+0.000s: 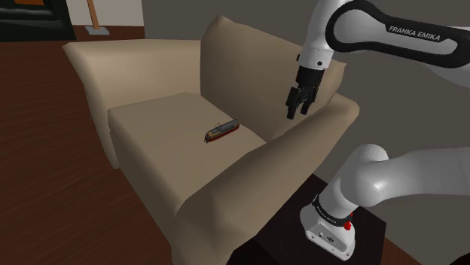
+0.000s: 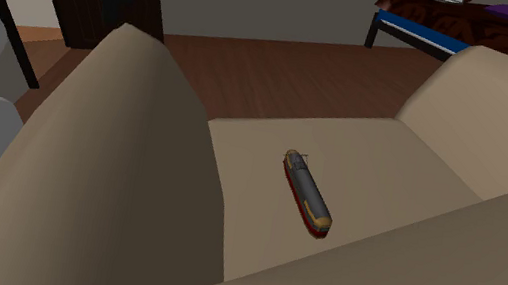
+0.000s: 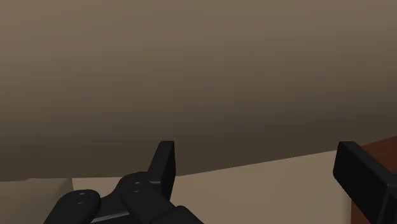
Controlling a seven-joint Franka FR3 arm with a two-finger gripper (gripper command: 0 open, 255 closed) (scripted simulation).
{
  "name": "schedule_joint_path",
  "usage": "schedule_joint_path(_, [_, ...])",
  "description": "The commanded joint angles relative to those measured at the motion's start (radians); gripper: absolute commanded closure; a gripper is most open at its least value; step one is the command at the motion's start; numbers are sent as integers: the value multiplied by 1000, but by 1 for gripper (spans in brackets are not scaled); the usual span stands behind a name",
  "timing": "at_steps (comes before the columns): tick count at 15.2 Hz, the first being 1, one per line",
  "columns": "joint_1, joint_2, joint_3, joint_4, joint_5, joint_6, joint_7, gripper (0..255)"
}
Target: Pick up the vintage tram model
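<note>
The claw [image 1: 295, 113] hangs over the armchair [image 1: 90, 68], above the arm nearest the stand [image 1: 282, 242] and close to the back cushion [image 1: 241, 68]. The tram model [image 1: 222, 132] lies on the seat cushion [image 1: 151, 128], below the claw and toward the shoulder view's left of it, well apart. The stand sits below the claw, outside that arm.

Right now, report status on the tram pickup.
Gripper open, empty, in the air above the armchair. Tram model lying on the seat cushion, untouched. Nothing between them.
</note>
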Motion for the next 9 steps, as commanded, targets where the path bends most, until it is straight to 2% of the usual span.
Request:
schedule_joint_path(1, [0, 0, 0, 0, 0, 0, 0, 0])
schedule_joint_path(9, [40, 176, -145, -44, -143, 227, -361, 0])
